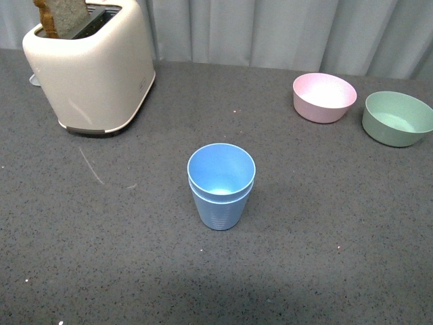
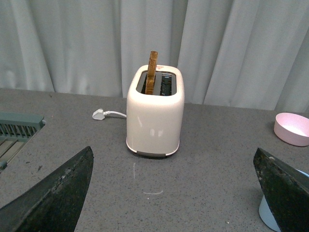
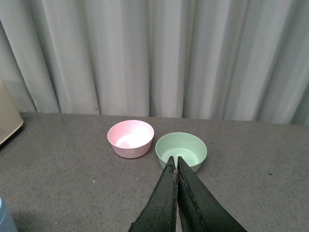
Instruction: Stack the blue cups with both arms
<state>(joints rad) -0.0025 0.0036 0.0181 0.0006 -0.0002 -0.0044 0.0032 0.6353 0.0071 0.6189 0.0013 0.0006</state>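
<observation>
We see the blue cups (image 1: 221,186) at the centre of the front view as matt plastic, one nested in the other, the outer one with faint ridges low on its wall. The tabletop (image 1: 325,257) looks like dark grey speckled stone, matt and finely grained. At upper left the toaster (image 1: 91,68) has a smooth cream shell with a soft sheen, and the slice of bread (image 1: 62,16) in it looks coarse. At upper right the pink bowl (image 1: 324,97) and green bowl (image 1: 396,118) look like matt plastic. The curtain (image 1: 284,30) behind is pale cloth in soft folds. The left pincer's fingers (image 2: 53,198) look black, scuffed and dull.
</observation>
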